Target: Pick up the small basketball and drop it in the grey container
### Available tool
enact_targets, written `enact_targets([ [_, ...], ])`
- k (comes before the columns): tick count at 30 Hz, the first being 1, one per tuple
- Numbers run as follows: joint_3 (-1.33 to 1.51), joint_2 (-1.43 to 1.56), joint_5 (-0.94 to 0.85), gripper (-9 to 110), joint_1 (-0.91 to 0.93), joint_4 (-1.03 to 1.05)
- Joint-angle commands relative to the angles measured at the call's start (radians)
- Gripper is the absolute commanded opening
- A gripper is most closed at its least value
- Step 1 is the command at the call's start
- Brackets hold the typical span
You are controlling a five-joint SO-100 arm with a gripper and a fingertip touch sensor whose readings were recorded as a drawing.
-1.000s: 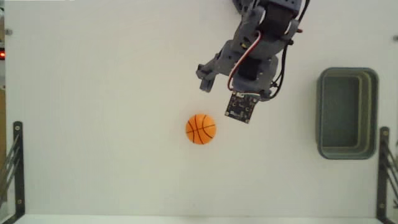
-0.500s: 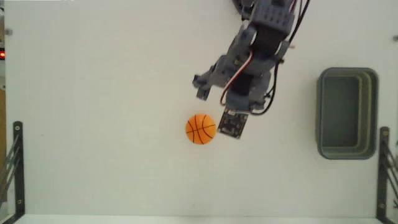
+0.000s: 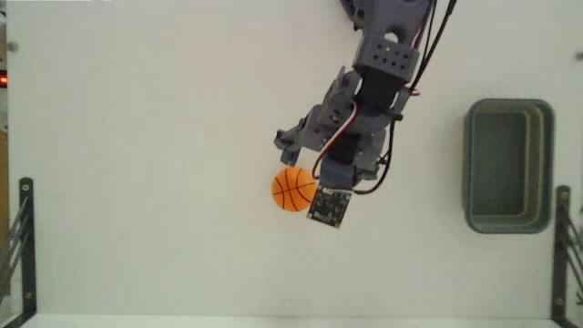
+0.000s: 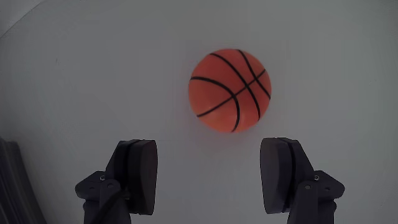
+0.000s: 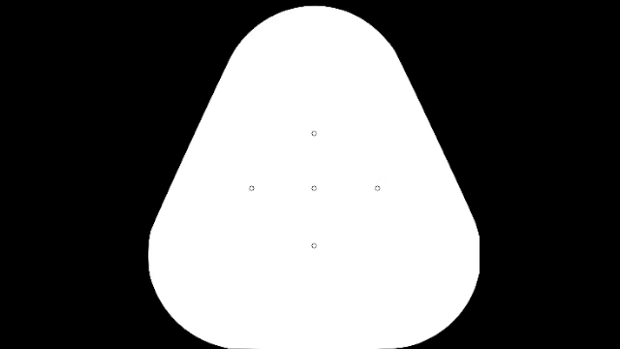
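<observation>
The jaws (image 4: 211, 177) are standing wide apart in the wrist view, holding nothing, the small basketball (image 4: 230, 90) lying just ahead of them on the white surface (image 3: 137, 137). In the fixed view the grey container (image 3: 508, 166) is sitting well to the right

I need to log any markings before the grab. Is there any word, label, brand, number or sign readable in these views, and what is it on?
None can be read.
Ball: only black seam lines, no lettering, in the wrist view.
Grey bin: plain, no label visible.
Small dark board on the arm: a few pale specks, too small to read.
Gripper: jaws plain dark, open, no markings.
</observation>
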Motion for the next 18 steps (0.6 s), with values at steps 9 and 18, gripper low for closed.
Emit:
enact_targets([
  [9,-0.07,-0.027,0.005,110,0.066,-0.033],
  [18,-0.107,-0.087,0.005,110,0.066,-0.057],
])
